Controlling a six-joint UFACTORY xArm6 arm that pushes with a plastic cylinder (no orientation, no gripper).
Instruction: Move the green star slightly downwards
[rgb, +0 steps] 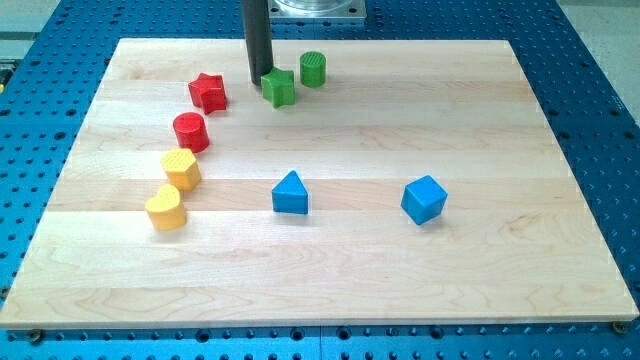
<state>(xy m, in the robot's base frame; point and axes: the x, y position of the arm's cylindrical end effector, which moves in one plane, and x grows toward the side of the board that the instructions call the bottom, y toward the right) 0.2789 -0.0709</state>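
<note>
1. The surface (330, 270) is a pale wooden board resting on a blue perforated base (40, 120).
2. At the view's left, a yellow heart-shaped block (166, 208) lies nearest the view's bottom of the left group, with a yellow hexagonal block (181, 169) touching it just above.
3. A red cylinder (190, 132) sits just above the yellow hexagonal block, and a red star (208, 92) sits above that, near the view's top.
4. My tip (259, 82) rests on the surface between the red star and the green star (279, 88), touching or just beside the green star's left edge.
5. The green star lies near the view's top, left of centre, with a green cylinder (313, 68) just beside it to the upper right.
6. A blue triangular block (290, 193) sits near the centre, well below the green star.
7. A blue cube (423, 199) sits toward the view's right.
8. The rod carries no fingers, so there is nothing to open or close.
</note>
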